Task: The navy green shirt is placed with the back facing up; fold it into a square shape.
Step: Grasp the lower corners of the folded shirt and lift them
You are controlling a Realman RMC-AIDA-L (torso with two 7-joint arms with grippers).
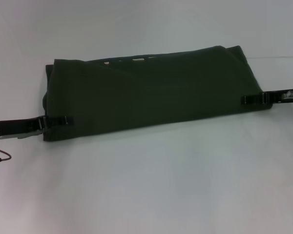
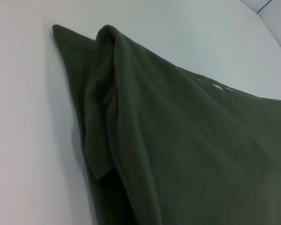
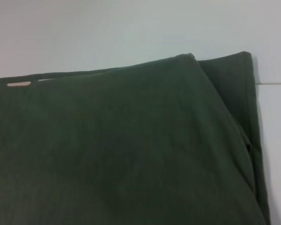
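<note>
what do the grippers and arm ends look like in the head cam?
Both are slim black fingers with small clip-like tips. The left gripper extends from a black link with a silvery metal part, a round silver cap and a thin dark red cable. The right gripper has a black body with a pale shiny patch.

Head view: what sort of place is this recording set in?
Probably a lab or test bench: a bare white table, one folded green shirt, and the left gripper and right gripper at its ends.
</note>
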